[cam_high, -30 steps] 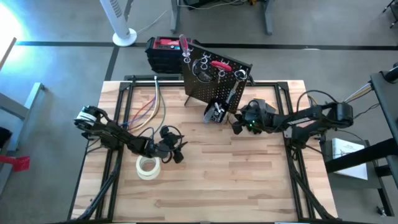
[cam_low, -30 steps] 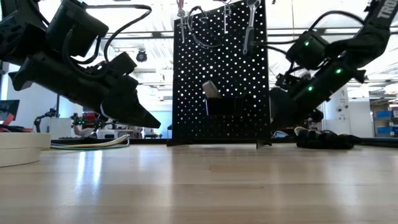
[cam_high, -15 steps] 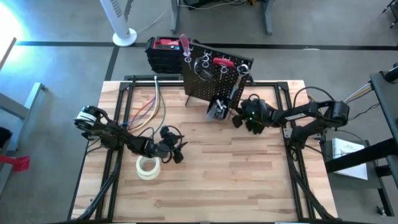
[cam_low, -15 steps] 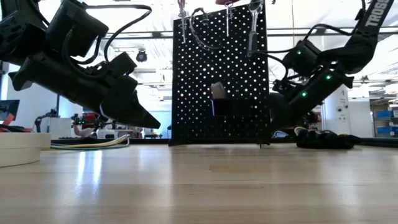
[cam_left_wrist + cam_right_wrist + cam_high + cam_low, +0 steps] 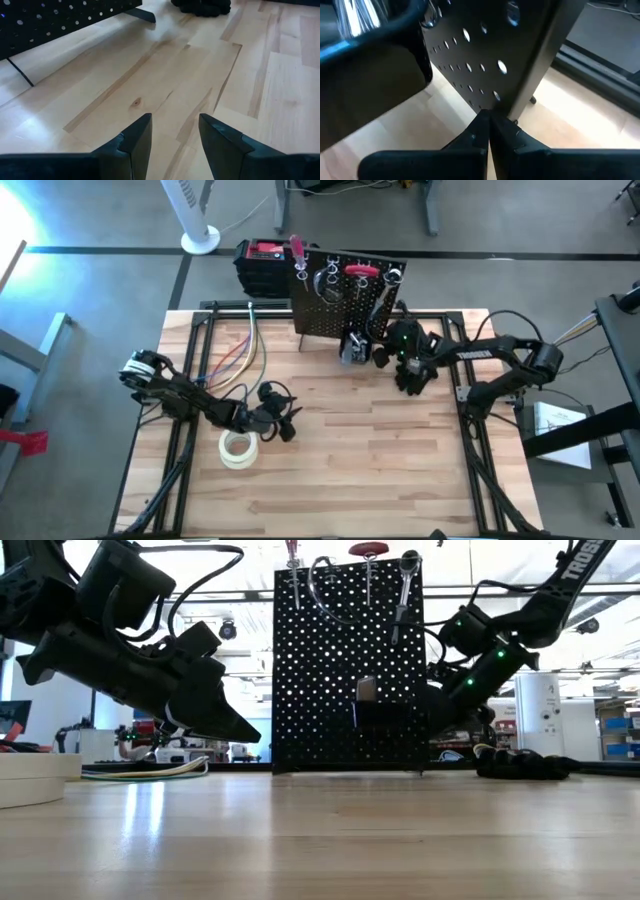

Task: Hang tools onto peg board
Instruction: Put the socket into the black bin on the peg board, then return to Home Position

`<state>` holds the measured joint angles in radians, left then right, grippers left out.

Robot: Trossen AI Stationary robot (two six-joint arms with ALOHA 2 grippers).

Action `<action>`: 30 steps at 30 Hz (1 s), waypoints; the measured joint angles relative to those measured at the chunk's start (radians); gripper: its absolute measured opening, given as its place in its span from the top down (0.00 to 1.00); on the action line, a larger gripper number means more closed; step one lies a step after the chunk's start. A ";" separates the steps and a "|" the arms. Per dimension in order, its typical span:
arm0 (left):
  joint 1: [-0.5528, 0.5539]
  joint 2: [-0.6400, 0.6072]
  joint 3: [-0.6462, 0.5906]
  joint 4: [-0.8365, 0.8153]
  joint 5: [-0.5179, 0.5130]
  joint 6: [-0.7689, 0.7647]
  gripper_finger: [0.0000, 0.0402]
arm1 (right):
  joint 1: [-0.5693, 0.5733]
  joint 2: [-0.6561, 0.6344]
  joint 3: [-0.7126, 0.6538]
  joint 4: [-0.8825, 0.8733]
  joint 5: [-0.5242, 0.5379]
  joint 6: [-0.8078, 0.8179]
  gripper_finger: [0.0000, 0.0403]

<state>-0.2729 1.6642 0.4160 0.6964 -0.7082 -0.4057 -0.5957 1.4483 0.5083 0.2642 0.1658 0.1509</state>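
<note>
Wood table (image 5: 400, 470): tape roll (image 5: 238, 448); left hand (image 5: 172, 132) part open, right hand (image 5: 488, 131) pinched empty.

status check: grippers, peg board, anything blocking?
Right gripper shut, empty, at the peg board base edge. Left gripper open, idle over bare table. Tools hang along the board's top. Nothing in the way.
</note>
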 joint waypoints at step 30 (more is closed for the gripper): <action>0.002 0.003 0.000 -0.031 -0.016 0.004 0.62 | -0.074 0.023 0.102 -0.131 -0.157 -0.073 1.00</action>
<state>-0.2714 1.6672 0.4164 0.6653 -0.7241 -0.4016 -0.6694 1.4712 0.6099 0.1331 0.0086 0.0782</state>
